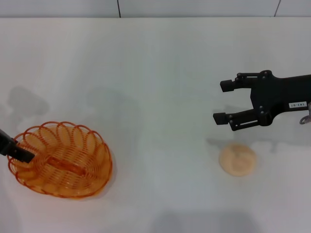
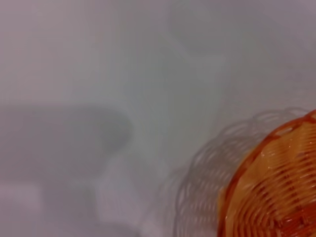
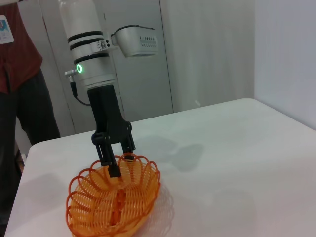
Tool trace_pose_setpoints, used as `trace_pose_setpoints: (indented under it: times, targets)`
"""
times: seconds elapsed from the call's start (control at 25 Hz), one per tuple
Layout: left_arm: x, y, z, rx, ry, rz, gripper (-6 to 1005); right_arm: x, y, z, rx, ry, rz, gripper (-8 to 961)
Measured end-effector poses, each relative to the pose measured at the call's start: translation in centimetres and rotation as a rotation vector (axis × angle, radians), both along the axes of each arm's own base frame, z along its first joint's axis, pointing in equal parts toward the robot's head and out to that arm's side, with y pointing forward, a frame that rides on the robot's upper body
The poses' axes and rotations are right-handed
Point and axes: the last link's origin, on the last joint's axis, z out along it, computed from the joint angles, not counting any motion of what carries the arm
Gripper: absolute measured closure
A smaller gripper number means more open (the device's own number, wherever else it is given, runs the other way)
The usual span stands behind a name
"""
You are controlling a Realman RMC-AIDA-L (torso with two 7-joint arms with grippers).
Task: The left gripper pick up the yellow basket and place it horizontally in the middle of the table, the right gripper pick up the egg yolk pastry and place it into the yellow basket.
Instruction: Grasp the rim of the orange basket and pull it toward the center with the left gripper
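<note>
The yellow basket (image 1: pixel 60 160) is at the table's (image 1: pixel 155 63) near left, and its rim also shows in the left wrist view (image 2: pixel 276 187). My left gripper (image 1: pixel 23 154) reaches in from the left edge and is closing on the basket's left rim. In the right wrist view the left gripper (image 3: pixel 123 160) has one finger inside the basket (image 3: pixel 116 202) and one outside, and the basket rests on the table. The egg yolk pastry (image 1: pixel 237 159) lies on the table at the right. My right gripper (image 1: pixel 221 102) is open and empty, hovering just behind the pastry.
The table's far edge (image 1: pixel 155 18) meets a wall. A person in a red top (image 3: pixel 15 59) stands beyond the table's left end, behind the left arm.
</note>
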Motion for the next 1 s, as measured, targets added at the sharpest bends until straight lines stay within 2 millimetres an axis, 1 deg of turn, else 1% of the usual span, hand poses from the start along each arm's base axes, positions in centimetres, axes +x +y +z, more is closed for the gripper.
trace_pose_setpoints:
  times: [0.24,0.48,0.84,1.0]
  targets:
    - [0.18,0.18,-0.10,0.006,-0.003,-0.008,457,-0.06,-0.01,0.06,0.001,0.000,0.002,81]
    - [0.08,0.35,-0.23,0.016,0.002,-0.010,591,-0.09,0.00,0.06,0.001,0.000,0.002,80]
    - [0.30,0.53,-0.26,0.017,0.001,-0.014,634,-0.15,-0.01,0.14,0.000,-0.002,0.006,80]
    - [0.44,0.47,-0.29,0.005,-0.001,-0.015,669,-0.17,-0.01,0.17,-0.001,-0.002,0.006,81]
